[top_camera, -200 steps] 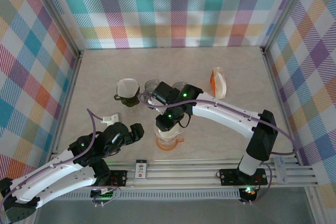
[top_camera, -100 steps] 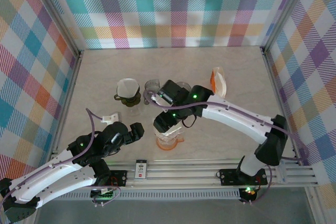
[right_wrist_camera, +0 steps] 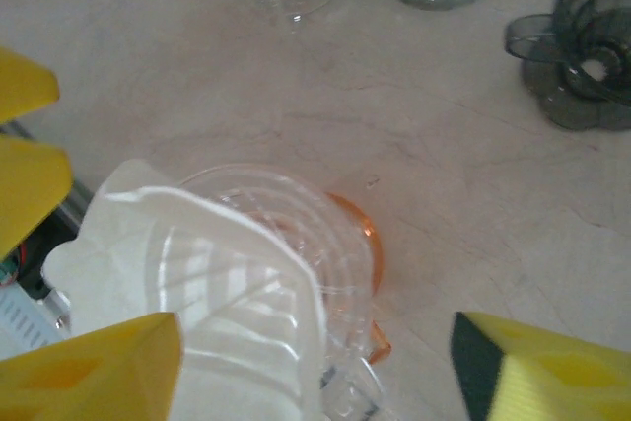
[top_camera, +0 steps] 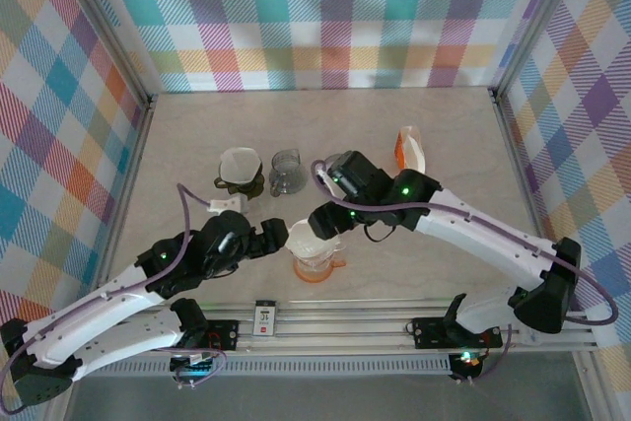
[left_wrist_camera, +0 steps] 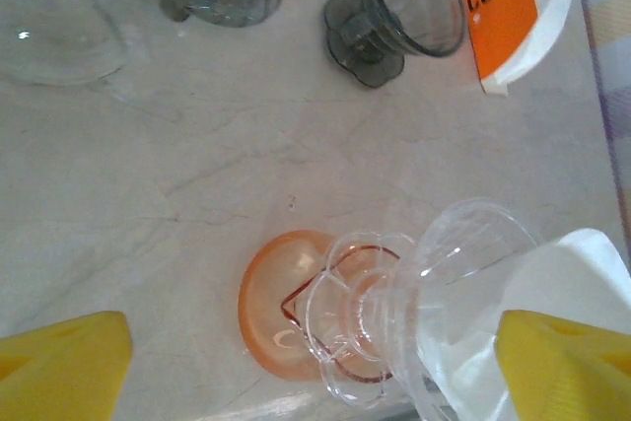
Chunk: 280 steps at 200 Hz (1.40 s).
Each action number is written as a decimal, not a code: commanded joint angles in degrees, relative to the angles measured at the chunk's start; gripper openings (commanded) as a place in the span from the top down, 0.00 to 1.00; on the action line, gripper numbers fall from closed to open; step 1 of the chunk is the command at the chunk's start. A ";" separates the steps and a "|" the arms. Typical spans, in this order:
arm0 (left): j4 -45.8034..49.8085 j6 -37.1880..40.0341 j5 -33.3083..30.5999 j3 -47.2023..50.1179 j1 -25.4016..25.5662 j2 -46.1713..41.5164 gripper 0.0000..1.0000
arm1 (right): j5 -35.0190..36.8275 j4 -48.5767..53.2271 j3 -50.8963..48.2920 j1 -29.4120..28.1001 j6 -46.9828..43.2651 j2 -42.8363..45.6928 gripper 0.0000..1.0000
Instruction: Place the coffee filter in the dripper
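A clear dripper [top_camera: 312,246] rests on an orange dripper base [top_camera: 317,271] near the table's front edge. A white coffee filter [top_camera: 303,236] lies inside it, with one side sticking out past the rim. My left gripper [top_camera: 268,241] is open just to its left, and in the left wrist view the clear dripper [left_wrist_camera: 394,317] and filter [left_wrist_camera: 577,278] lie between the yellow fingers [left_wrist_camera: 64,357]. My right gripper [top_camera: 323,223] hovers open just behind it, with the filter [right_wrist_camera: 197,283] and clear dripper [right_wrist_camera: 315,244] under its spread fingers [right_wrist_camera: 542,367].
A green dripper holding another filter [top_camera: 240,173], a clear glass server [top_camera: 285,171] and an orange coffee bag [top_camera: 409,155] stand farther back. A dark grey dripper [left_wrist_camera: 399,12] sits beside the bag. A metal rail [top_camera: 394,320] runs along the front edge.
My right arm has let go of the filter in the clear dripper and risen a little. My left arm has reached forward, close to the dripper.
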State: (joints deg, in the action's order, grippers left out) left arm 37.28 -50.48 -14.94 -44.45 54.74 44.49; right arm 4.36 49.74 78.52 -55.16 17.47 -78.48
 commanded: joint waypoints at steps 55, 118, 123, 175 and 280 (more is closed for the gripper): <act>-6.21 2.53 5.61 -0.34 0.51 2.51 0.51 | -4.75 0.20 -1.29 1.80 -2.55 -2.71 0.58; -8.49 3.01 6.98 0.94 0.47 5.02 0.72 | -4.27 0.18 -1.52 1.65 -4.24 -5.05 0.80; -8.61 3.01 6.93 1.18 0.45 5.14 0.73 | -4.27 0.21 -1.53 1.63 -4.40 -5.28 0.80; -8.17 2.73 5.81 1.82 0.45 4.54 0.71 | -1.77 0.12 -1.70 1.10 -4.82 -5.66 0.52; -7.48 2.24 5.18 1.93 0.46 4.22 0.68 | -2.73 0.60 -2.38 -1.19 -6.00 -10.03 0.22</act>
State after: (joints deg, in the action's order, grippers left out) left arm 29.69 -48.18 -8.62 -43.16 54.74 49.65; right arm 1.06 49.54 77.06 -55.99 12.36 -87.57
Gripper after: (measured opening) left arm 0.317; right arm 0.772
